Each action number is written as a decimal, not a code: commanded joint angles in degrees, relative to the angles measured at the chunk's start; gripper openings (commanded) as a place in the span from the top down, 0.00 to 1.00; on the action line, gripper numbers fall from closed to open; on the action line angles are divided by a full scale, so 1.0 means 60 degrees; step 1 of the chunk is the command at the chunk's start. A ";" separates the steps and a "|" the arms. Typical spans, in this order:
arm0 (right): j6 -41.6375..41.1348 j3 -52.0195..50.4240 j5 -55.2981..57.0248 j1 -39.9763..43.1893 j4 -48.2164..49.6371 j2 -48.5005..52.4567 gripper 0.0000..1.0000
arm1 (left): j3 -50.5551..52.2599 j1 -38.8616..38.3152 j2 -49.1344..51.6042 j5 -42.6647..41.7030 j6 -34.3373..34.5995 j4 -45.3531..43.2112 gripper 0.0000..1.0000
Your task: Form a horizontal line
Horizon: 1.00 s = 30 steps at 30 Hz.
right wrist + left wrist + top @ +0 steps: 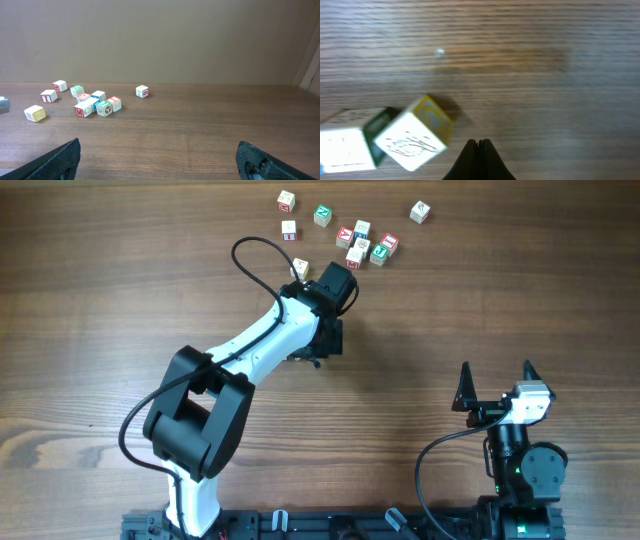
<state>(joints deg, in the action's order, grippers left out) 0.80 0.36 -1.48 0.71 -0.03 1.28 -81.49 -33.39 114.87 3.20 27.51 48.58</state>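
The left gripper (479, 144) has its jaws pressed together on nothing, just beside a skewed pale wooden cube with a yellow face (415, 134) that lies close against a green-sided wooden cube (350, 140). A sideways push from here could spin or tip the yellow-faced one instead of sliding it straight. The horizontal line is not made: small wooden letter cubes sit in a ragged cluster (366, 242) at the far side of the brown wooden table (120, 300), where a clumsy nudge could scatter them, while the right gripper (497, 385) rests well apart, jaws wide.
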 commanded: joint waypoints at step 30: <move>0.0113 -0.0011 -0.0098 0.0022 0.0026 -0.0044 0.00 | 0.0157 -0.0025 -0.0233 0.0656 -0.0055 0.0426 0.96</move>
<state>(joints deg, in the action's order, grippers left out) 0.80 0.36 -1.48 0.71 -0.03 1.28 -80.93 -33.39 114.85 8.25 27.46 50.39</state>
